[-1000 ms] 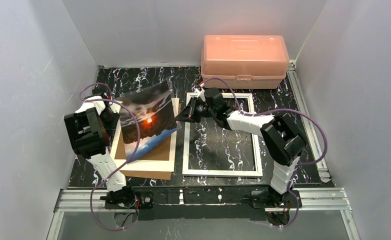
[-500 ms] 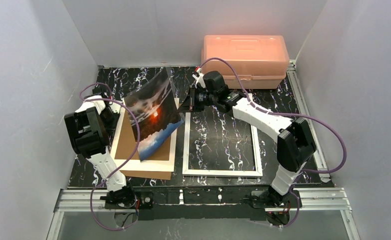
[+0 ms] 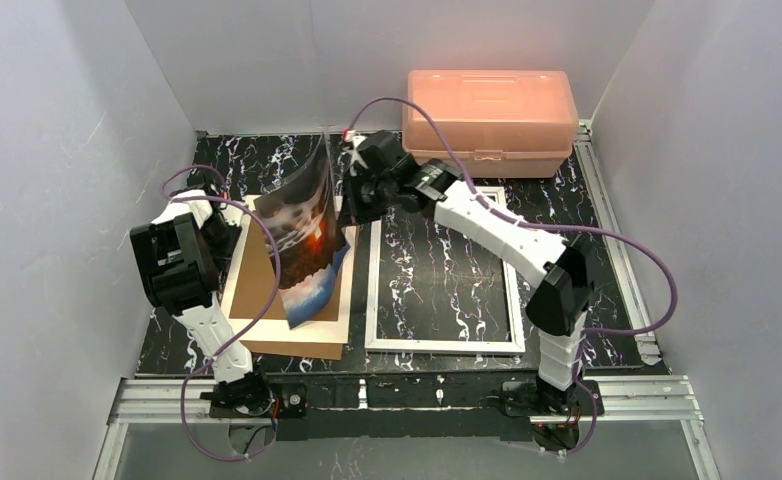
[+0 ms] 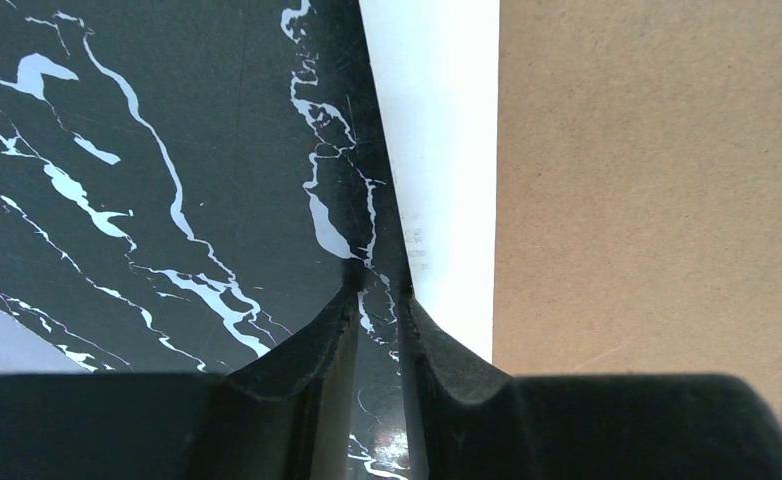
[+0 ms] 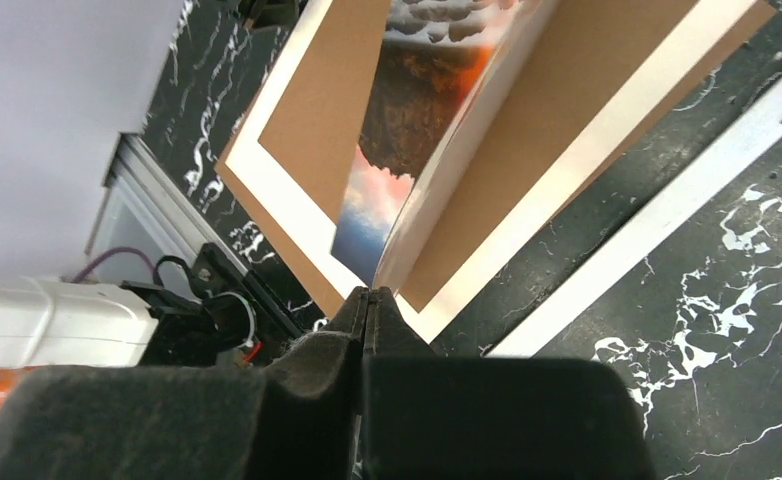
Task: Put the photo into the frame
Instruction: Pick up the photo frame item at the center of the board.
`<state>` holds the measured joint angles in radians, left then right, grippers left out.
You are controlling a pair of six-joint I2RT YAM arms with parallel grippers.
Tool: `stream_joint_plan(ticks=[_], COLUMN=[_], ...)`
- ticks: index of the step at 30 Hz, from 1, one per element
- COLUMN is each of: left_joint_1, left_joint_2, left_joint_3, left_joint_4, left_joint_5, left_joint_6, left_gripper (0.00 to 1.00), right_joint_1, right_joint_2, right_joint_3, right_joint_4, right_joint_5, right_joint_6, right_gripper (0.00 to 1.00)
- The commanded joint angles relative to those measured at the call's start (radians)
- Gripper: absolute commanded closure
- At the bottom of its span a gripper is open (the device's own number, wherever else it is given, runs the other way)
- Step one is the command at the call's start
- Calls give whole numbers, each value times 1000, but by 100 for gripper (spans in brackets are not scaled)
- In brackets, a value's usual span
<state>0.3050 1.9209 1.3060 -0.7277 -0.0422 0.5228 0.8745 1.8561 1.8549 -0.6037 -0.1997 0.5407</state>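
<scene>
Seen from above, the right gripper [image 3: 350, 208] pinched the photo [image 3: 307, 235] at its right edge, and only the left wrist view showed the left gripper [image 4: 379, 288] slightly spread, holding nothing.

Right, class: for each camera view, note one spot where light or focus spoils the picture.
Top external: the pink box glows washed out on top. Left wrist: blur smears the right edge past the brown board. Right wrist: the right gripper looms dark and soft.

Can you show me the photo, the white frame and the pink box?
photo [image 3: 312, 234]: top view, its orange glow.
white frame [image 3: 445, 344]: top view, its near edge.
pink box [image 3: 489, 100]: top view, its lid.
</scene>
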Motion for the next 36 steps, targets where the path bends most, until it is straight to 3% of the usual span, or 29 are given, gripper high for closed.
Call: stream_joint_plan(ticks=[1, 3, 7, 14, 22, 27, 32, 36], left_joint_1=[-18, -20, -23, -40, -62, -63, -63, -63], left_joint_2=[0, -2, 0, -2, 11, 7, 4, -15], left_joint_3=[10, 7, 7, -3, -27, -24, -10, 64], left_joint_4=[-27, -27, -26, -26, 0, -2, -15, -82], left_joint_5=[33, 33, 29, 25, -4, -5, 4, 81], left_joint_6=[-11, -12, -10, -15, -8, -6, -12, -38], left_gripper=[80, 80, 80, 80, 80, 81, 81, 81], right_joint_1=[90, 97, 96, 86, 4, -38, -39, -37], right_joint_2=[78, 78, 6, -39, -136, -214, -188, -192], right_joint_3=[179, 191, 59, -44, -162, -158, -129, -169], right_joint_4=[-190, -210, -100, 6, 113, 188, 194, 189], right_joint_5=[153, 176, 179, 85, 51, 91, 13, 25], right_joint_6=[-105, -111, -92, -51, 26, 18, 25, 42], right_gripper=[95, 95, 92, 91, 94, 97, 95, 99])
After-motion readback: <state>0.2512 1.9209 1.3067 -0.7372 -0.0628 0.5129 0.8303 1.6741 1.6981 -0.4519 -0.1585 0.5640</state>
